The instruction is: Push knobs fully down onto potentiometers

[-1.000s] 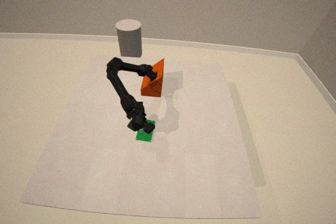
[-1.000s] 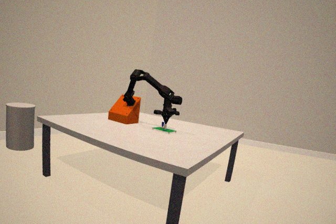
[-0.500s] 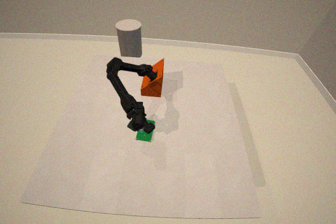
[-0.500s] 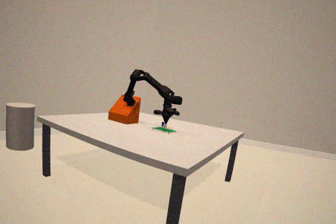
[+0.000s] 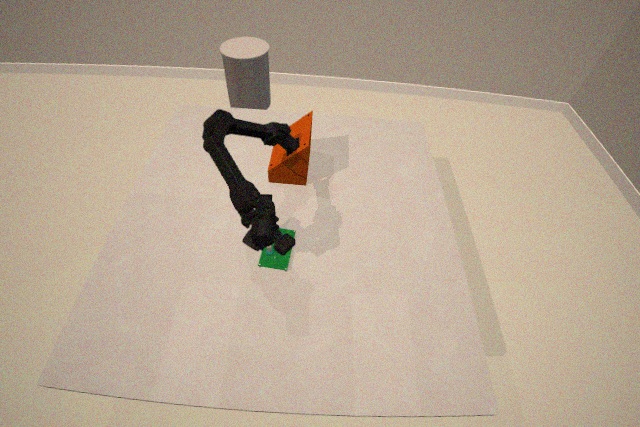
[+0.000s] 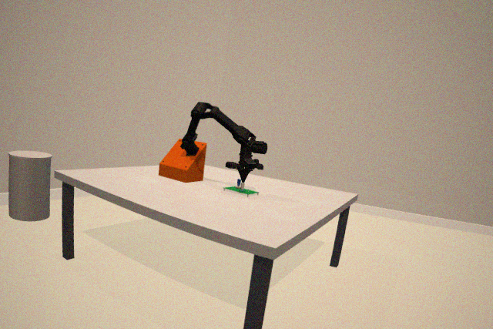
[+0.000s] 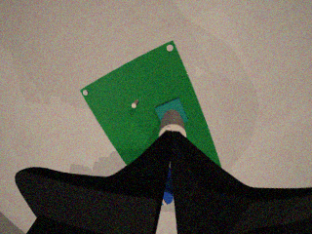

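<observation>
Hand [image 5: 268, 248] [image 6: 243, 182] [image 7: 171, 136] closed, gripping nothing; tips above the pale knob [image 6: 242, 185] [image 7: 173, 130], contact apparently made. Green circuit board [image 5: 276, 258] [image 6: 245, 192] [image 7: 115, 113] stands on short legs on the tabletop [image 5: 330, 339] [image 6: 199, 202] [image 7: 273, 63]. Blue knob [image 6: 239, 182] [image 7: 168, 197] is just beside the pale one.

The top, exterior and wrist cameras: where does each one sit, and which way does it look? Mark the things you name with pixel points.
Top: high up, looking down at the green board [image 5: 275, 261] [image 6: 242, 190] [image 7: 114, 107] and the whole arm.
Exterior: off to the side, looking across the table [image 6: 159, 198]; the whole arm shows.
Wrist: on the arm near the gripper [image 6: 243, 182] [image 7: 172, 133], looking down past its black fingers.
Top and exterior share the orange base [image 5: 286, 174] [image 6: 175, 170].
</observation>
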Controlling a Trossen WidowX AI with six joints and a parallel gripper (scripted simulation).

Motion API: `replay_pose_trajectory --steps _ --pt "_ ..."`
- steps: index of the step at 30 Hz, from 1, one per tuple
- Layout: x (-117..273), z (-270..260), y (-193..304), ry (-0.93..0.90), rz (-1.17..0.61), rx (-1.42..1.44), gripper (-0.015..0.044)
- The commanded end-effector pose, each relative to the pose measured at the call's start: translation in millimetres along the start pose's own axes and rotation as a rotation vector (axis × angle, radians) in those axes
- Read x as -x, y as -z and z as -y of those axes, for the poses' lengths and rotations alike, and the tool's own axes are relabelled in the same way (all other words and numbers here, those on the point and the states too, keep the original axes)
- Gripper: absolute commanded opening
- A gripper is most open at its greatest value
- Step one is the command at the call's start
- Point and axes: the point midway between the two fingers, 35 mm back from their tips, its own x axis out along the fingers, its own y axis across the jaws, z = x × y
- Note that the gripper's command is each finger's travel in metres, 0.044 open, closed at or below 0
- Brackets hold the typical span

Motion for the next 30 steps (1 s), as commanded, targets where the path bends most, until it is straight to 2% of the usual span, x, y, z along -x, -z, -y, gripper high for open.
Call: replay_pose_trajectory --steps 1,12,30 --pt "-19 3 -3 0.014 -0.015 -0.033 0.0" --pt "-19 3 -3 0.014 -0.015 -0.033 0.0" --pt "9 2 -4 0.012 -0.016 -0.033 0.0"
